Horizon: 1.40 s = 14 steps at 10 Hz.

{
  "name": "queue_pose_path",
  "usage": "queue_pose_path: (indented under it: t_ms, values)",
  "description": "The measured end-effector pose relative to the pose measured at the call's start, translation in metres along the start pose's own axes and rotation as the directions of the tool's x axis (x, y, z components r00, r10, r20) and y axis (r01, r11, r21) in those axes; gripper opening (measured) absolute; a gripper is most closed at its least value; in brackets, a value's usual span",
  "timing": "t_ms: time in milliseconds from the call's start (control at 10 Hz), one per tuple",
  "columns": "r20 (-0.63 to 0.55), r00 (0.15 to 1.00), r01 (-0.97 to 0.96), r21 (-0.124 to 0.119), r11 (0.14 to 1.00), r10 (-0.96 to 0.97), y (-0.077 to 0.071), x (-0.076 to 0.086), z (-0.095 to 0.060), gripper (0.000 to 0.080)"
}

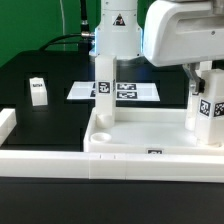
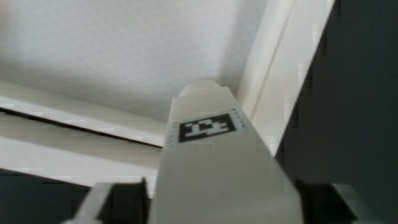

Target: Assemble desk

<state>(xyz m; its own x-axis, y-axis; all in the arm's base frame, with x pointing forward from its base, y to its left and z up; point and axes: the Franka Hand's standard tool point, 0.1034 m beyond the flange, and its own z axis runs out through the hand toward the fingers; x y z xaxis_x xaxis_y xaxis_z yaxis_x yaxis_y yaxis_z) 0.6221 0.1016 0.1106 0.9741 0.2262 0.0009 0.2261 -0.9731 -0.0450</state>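
The black worktop (image 1: 45, 65) carries everything. The white arm (image 1: 175, 35) reaches in from above on the exterior view's right. A long white wall (image 1: 50, 160) runs along the worktop's front edge and turns back at the front corner on the exterior view's left.

Just behind that wall lies the white desk top (image 1: 150, 135), a shallow tray with a raised rim, and a round socket shows in its front corner on the exterior view's left. The flat marker board (image 1: 130, 92) lies farther back, near the middle of the worktop.

One leg (image 1: 103, 85) stands upright at the desk top's rear corner on the exterior view's left. A second leg (image 1: 207, 108) stands upright at the desk top's end on the exterior view's right, showing a black-and-white tag. Whether its foot is in a socket cannot be told. A third leg (image 1: 38, 91) sits apart on the bare worktop, towards the edge on the exterior view's left.

The gripper (image 2: 217, 203) straddles the second leg, with a dark finger on either side of it in the wrist view. Whether the fingers already pinch the leg or stand just off it cannot be told
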Motion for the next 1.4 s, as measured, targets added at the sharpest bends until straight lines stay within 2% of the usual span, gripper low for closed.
queue_pose_path:
  t_ms: [100, 300, 600, 800, 900, 1200, 1300, 1400]
  values:
    - [0.000, 1.000, -0.025, 0.001, 1.000, 0.025, -0.0001, 0.0000, 0.0000, 0.0288]
    - [0.000, 0.998, -0.057, 0.001, 0.998, 0.057, -0.0001, 0.0000, 0.0000, 0.0288]
    - [0.001, 0.955, -0.295, 0.004, 0.955, 0.295, -0.0001, 0.0000, 0.0002, 0.0288]
    - [0.002, 0.856, -0.517, 0.027, 0.856, 0.517, 0.0063, 0.0004, 0.0006, 0.0288]
    - [-0.001, 0.819, -0.574, 0.031, 0.818, 0.574, 0.0067, 0.0008, 0.0010, 0.0288]
    - [0.010, 0.590, -0.807, 0.051, 0.589, 0.807, 0.0069, 0.0026, 0.0012, 0.0290]
    - [0.011, 0.534, -0.845, 0.053, 0.532, 0.846, 0.0066, 0.0036, 0.0007, 0.0290]
    - [0.023, 0.483, -0.875, 0.043, 0.482, 0.875, 0.0030, 0.0036, -0.0002, 0.0290]
